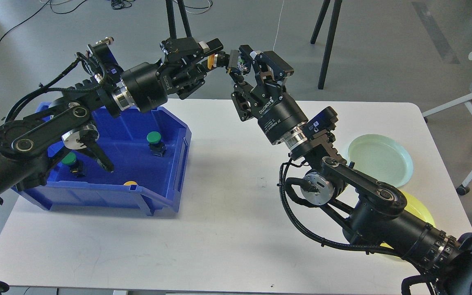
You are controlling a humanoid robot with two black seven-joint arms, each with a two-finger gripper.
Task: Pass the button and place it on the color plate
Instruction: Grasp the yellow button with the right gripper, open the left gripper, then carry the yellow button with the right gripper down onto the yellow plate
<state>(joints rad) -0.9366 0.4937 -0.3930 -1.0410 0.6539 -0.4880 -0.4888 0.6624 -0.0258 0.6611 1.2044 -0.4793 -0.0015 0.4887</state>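
Yellow-capped push button | mid-air above white table | left gripper clamps cap end | right gripper clamps body end

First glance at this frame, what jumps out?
Two black arms meet above the table's far edge, the left claw and right claw both at a yellow-capped button in mid-handover. Next, the blue bin at left holding more buttons; the pale green plate at right.
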